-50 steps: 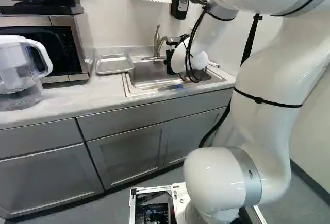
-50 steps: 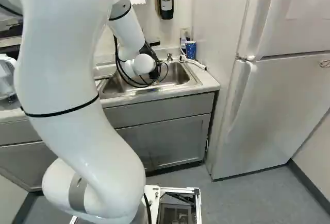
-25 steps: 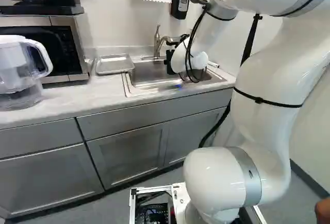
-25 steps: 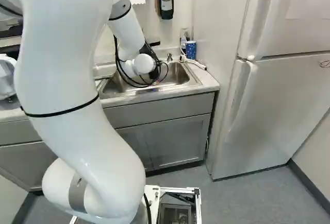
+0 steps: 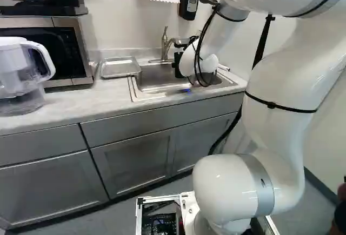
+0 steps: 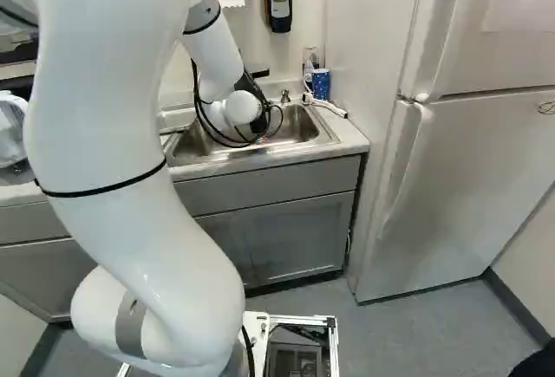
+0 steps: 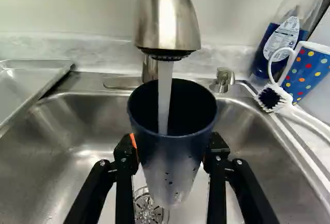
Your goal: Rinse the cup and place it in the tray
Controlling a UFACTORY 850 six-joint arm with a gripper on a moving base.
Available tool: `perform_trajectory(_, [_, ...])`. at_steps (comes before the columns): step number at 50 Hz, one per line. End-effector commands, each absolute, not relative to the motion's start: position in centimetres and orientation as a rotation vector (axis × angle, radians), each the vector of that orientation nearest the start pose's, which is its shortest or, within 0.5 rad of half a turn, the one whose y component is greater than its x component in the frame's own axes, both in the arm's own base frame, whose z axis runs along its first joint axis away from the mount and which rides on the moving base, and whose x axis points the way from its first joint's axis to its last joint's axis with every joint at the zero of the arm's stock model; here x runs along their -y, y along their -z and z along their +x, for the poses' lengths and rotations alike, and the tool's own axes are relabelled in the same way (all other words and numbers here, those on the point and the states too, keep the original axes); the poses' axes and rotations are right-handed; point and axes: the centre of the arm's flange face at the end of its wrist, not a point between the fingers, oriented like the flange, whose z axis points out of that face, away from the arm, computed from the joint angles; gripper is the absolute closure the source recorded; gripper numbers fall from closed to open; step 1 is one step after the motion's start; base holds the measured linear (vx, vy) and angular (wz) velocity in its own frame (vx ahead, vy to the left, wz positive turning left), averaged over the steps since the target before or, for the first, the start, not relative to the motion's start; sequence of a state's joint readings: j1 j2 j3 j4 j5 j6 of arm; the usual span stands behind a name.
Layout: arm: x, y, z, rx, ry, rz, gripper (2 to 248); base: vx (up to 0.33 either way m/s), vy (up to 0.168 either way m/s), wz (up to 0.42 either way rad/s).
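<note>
The cup (image 7: 170, 165) is in my hand (image 7: 171, 145), dark blue, mouth up, right below the tap (image 7: 167, 20), with the drain (image 7: 148, 209) lower down in the sink (image 7: 56, 149). My two fingers are spread just as wide as the cup and press on it from both sides, so I have hold of it. Water (image 7: 165, 92) comes down from the tap and meets the cup near the lip on my side; I can't tell how much goes in and how much runs down the outside. The tray (image 5: 120, 66) is off to the left of the cup, on the counter (image 5: 81, 105) just beside the sink, so the next big trip should be up and over to the left. The spotted mug (image 7: 309, 72) and the brush (image 7: 270, 98) are on the other side, out of that way. I think I'm in the rinsing part, and I'd tip the cup out over the sink first, or it could spill on the way. I'd also clear the tap before going sideways, so the lip doesn't bump it. From half a second ago, the arm (image 5: 284, 84) looks the same, and the base and the tray haven't moved.
</note>
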State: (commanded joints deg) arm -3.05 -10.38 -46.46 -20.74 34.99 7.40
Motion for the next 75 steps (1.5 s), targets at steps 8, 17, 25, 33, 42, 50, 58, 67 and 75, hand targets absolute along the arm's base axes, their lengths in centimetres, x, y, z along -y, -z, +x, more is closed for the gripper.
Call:
perform_trajectory(8, [0.97, -46.05, 52.50, 0.330, 1.772, -2.524, 124, 0.000, 0.000, 0.000])
perform_trajectory(17, [0.97, -46.05, 52.50, 0.330, 1.772, -2.524, 124, 0.000, 0.000, 0.000])
perform_trajectory(25, [0.97, -46.05, 52.50, 0.330, 1.772, -2.524, 124, 0.000, 0.000, 0.000])
perform_trajectory(33, [0.97, -46.05, 52.50, 0.330, 1.772, -2.524, 124, 0.000, 0.000, 0.000])
perform_trajectory(42, [0.97, -46.05, 52.50, 0.330, 1.772, -2.524, 124, 0.000, 0.000, 0.000])
perform_trajectory(50, [0.97, -46.05, 52.50, 0.330, 1.772, -2.524, 124, 0.000, 0.000, 0.000])
perform_trajectory(58, [0.97, -46.05, 52.50, 0.330, 1.772, -2.524, 124, 0.000, 0.000, 0.000])
perform_trajectory(67, [0.97, -46.05, 52.50, 0.330, 1.772, -2.524, 124, 0.000, 0.000, 0.000])
perform_trajectory(75, [0.97, -46.05, 52.50, 0.330, 1.772, -2.524, 124, 0.000, 0.000, 0.000])
